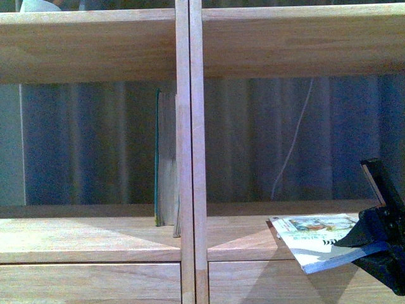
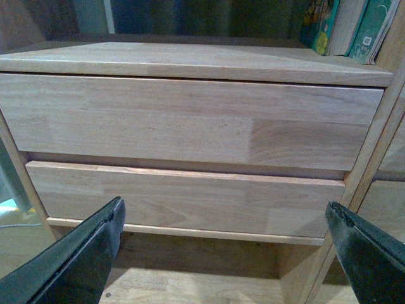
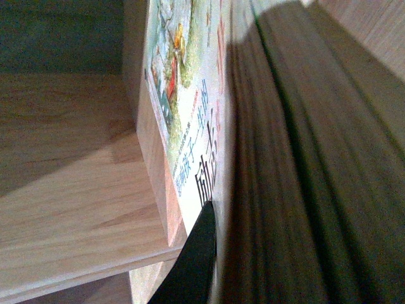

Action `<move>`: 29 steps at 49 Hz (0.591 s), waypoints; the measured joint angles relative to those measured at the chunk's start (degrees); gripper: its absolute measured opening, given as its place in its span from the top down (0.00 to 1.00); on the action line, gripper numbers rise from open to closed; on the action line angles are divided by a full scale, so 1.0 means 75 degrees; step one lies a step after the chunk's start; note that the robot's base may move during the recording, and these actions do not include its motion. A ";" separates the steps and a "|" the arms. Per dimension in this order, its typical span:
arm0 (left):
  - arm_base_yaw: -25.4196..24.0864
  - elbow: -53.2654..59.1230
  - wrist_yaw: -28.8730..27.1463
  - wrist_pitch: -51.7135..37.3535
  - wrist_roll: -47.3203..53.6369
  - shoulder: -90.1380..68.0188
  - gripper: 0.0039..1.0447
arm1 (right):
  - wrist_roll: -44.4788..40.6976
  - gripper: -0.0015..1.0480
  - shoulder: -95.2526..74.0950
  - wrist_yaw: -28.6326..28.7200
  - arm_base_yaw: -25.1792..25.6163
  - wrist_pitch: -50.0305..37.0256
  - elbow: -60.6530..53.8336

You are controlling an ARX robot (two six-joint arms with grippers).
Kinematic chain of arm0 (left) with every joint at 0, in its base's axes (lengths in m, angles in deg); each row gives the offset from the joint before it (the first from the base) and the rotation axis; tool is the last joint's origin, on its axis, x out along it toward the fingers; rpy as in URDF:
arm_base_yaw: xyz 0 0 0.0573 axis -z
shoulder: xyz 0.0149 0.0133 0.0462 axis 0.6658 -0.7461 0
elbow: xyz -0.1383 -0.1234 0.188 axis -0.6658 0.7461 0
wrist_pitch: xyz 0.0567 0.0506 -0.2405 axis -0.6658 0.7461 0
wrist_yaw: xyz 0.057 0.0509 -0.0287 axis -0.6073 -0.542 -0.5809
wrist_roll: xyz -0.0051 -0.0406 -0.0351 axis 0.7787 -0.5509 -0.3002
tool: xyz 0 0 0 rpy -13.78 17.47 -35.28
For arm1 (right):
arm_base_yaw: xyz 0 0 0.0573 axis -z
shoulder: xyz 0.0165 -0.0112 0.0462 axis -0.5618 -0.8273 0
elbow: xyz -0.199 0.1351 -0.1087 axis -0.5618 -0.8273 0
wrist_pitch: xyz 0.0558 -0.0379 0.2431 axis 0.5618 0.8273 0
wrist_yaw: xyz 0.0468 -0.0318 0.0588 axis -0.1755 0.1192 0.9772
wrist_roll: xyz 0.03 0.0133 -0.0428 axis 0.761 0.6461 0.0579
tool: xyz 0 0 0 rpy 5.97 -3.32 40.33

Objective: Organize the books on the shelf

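Right gripper [image 1: 374, 238] pinches white paperback [image 1: 313, 239] — flat on right compartment's ledge [image 1: 240, 239], long axis angled left toward divider [image 1: 190, 158]; left gripper [image 2: 224, 208] spread, facing drawers [image 2: 190, 126].

From the front I count two books: one teal book [image 1: 166, 158] standing at 9 o'clock and one white paperback [image 1: 313, 235] lying at 4 o'clock. There is also one bookcase [image 1: 190, 126] with two open spaces side by side, and one right gripper [image 1: 364, 244] at 4 o'clock. The left wrist camera shows two drawer fronts [image 2: 190, 126], one above the other, two books [image 2: 348, 25] over them, and one left gripper [image 2: 224, 212] with two black fingers [image 2: 82, 259].
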 joint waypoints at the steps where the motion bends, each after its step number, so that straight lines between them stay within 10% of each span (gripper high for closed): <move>1: 0.0000 0.0000 0.0000 0.0000 -0.0003 0.0000 0.07 | -0.0015 0.93 0.0009 0.0000 0.0000 -0.0003 -0.0003; 29: 0.0000 0.0000 0.0000 0.0000 0.0000 0.0000 0.07 | -0.1367 0.93 0.2092 0.1664 0.0737 -0.0181 -0.0254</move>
